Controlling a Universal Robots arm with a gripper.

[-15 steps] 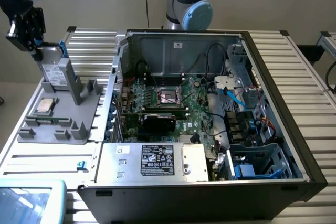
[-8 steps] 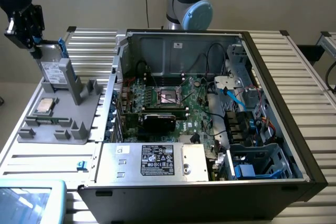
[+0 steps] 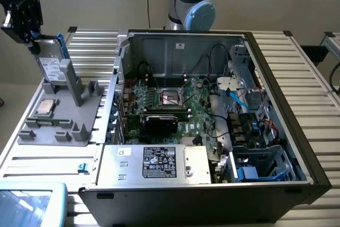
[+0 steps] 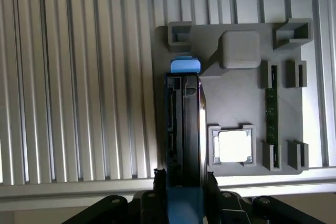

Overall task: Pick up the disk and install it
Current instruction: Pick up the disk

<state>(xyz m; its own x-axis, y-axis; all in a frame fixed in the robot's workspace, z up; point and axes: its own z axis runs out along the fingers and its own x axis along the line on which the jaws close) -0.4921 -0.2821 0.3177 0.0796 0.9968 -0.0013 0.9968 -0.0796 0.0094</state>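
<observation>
Exterior view, upper left of the frame: end effector (image 3: 36, 43) clamped on the disk (image 3: 51, 63), which stands on edge over the grey holder (image 3: 50, 131). You cannot tell from here whether its lower edge is clear of the holder.

Item: disk. Metal body, white label, blue rail (image 3: 60, 46) down one side. Judged stiff, dense for its size and smooth-faced. It would likely slip under a light pinch and suffer from a knock or a drop.

Grip: in the wrist view the fingers (image 4: 211, 179) press the two flat faces near one end, with the blue tab (image 4: 185, 66) at the far end. The flat metal faces look like your best hold. The blue plastic looks thin and springy, a poor place to squeeze. Held by one end, the disk may try to pivot.

Neighbours: post (image 4: 240, 49) just beside the disk's far end. Chip (image 4: 233, 146) and memory stick (image 4: 271, 111) each lie in their own pocket, near the disk but apart from it.

Room: slatted tabletop (image 3: 313, 78) lies open around the holder. Case (image 3: 281, 91), centre and right of the frame, lies open with its walls standing proud. Mind the wall nearest the holder. Inside, the board, cables and a silver box (image 3: 159, 163) crowd the space. Cage (image 3: 260, 163) with blue fittings sits at lower right, its walls close, so you have little slack there.
</observation>
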